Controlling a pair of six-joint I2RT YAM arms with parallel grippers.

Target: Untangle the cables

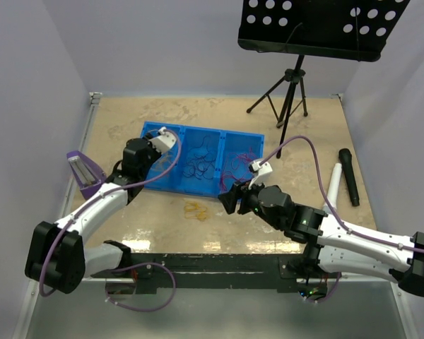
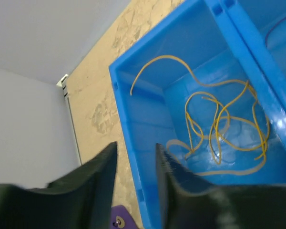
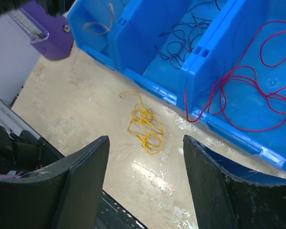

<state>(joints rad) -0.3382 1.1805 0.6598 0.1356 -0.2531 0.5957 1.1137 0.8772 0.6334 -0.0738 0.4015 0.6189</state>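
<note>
The left hand (image 2: pixel 136 152) hung slightly parted and empty over the left end of the blue tray (image 1: pixel 222 141), whose left compartment held yellow cables (image 2: pixel 218 125), its middle dark cables (image 3: pixel 183 40), its right red cables (image 3: pixel 238 76), while the right hand (image 3: pixel 145 143) gaped wide and empty above a yellow tangle (image 3: pixel 145 126) on the counter (image 3: pixel 86 95) just in front of that tray.

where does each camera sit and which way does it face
top external: above and behind the bases, looking down on the blue tray; both arms show.
left wrist: over the tray's left end, looking into the compartment of yellow cables; left fingers show.
right wrist: looking at a loose yellow cable beside the tray; right fingers show.
shared: top and right wrist both show that cable.
</note>
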